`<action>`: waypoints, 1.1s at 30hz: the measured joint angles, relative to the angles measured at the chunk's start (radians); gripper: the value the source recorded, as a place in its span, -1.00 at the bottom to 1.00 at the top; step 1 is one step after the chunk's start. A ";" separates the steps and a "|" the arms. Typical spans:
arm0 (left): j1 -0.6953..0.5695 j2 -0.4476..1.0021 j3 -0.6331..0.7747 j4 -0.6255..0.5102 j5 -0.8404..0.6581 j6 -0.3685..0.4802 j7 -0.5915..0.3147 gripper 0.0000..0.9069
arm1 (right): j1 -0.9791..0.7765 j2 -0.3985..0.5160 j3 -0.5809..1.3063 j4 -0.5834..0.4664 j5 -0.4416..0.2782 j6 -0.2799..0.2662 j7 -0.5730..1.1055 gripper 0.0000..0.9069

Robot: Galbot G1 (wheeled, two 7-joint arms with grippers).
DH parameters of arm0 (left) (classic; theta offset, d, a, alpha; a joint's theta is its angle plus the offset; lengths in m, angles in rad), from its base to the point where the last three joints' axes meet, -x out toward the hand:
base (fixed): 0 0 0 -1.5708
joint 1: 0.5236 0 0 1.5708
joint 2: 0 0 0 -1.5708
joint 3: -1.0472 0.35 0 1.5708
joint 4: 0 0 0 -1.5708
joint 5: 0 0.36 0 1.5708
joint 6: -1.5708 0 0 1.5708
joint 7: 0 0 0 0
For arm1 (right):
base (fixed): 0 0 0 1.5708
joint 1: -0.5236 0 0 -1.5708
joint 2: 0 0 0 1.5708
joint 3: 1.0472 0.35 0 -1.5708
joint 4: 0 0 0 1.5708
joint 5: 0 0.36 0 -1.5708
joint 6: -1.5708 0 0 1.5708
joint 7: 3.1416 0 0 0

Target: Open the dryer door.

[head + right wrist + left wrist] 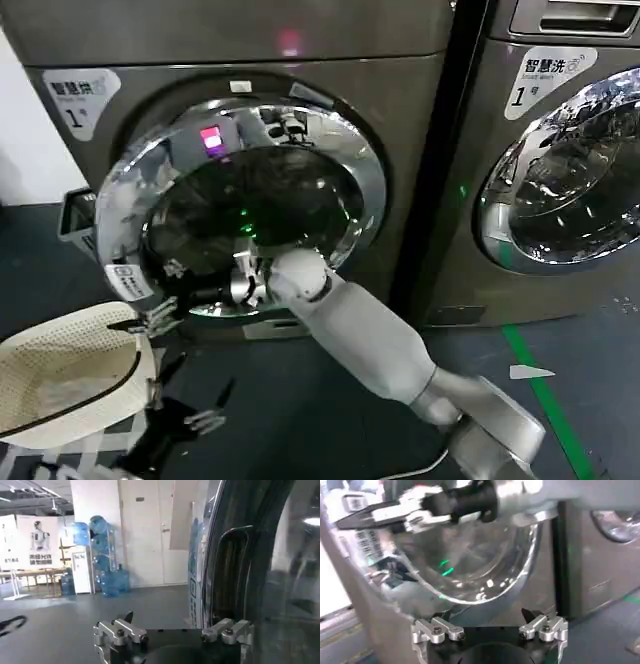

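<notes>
A: Where was the right gripper [150,318]?

B: I had it out past the lower left rim of the dryer door [250,190], arm reaching across below the glass. Fingers were spread apart, nothing between them. In the left wrist view the right gripper [367,517] crossed in front of the chrome ring, dark finger pointing away from the machine.

A: Touching the door?

B: Couldn't tell. Right wrist view had the door's edge [220,570] running just beside the fingers [227,629], glass close on one side, open room on the other.

A: Door state?

B: Swung out from the bronze-grey dryer [400,130], chrome ring tilted, dark glass facing me, hinge side to the right.

A: Left gripper [195,405]?

B: Low on the left, over the dark floor [300,400], beside the white mesh basket [60,380]. Jaws apart, empty, well below the door. Its wrist camera looked up at the door's [485,565] lower curve.

A: Neighbour?

B: Second machine [560,150] to the right, its door closed.
</notes>
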 joint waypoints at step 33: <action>-0.094 0.070 -0.090 -0.058 -0.197 0.025 -0.089 1.00 | -0.061 -0.102 0.029 0.122 -0.026 0.076 -0.118 1.00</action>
